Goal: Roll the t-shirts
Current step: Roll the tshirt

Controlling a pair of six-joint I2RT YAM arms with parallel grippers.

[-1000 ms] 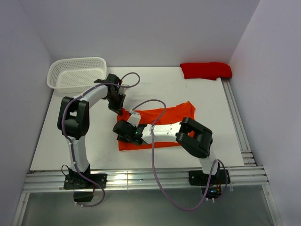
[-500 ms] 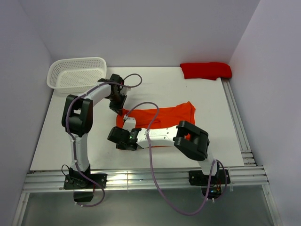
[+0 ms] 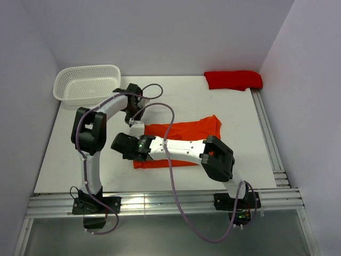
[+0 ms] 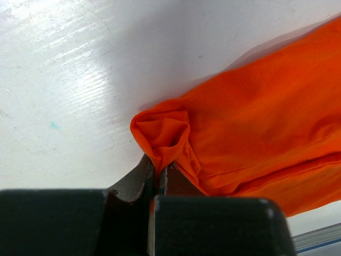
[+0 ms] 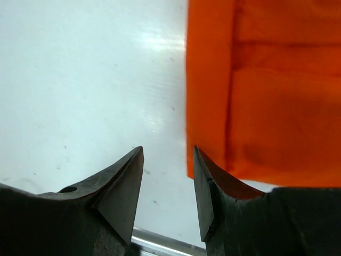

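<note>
Hazards — left pincer (image 4: 157, 170) clamped on a bunched corner of the orange t-shirt (image 4: 256, 122), cloth spreading ahead and right of it; so thin a pinch may slip under pull; right pincer (image 5: 168, 154) wide, empty, shirt edge just beside one finger — it may close on worktop (image 5: 80, 80) alone; red t-shirt (image 3: 233, 79) well apart.

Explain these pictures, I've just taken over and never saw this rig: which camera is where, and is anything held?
Two robot arms stand at the table's near edge. The top view looks down from behind them: left arm, right arm. The other two come from wrist cameras. On the table lie an orange t-shirt folded flat, a red t-shirt bunched far right, and a white basket far left. The left jaws are shut on the orange t-shirt's corner; the right jaws stand open beside its edge, holding nothing.
</note>
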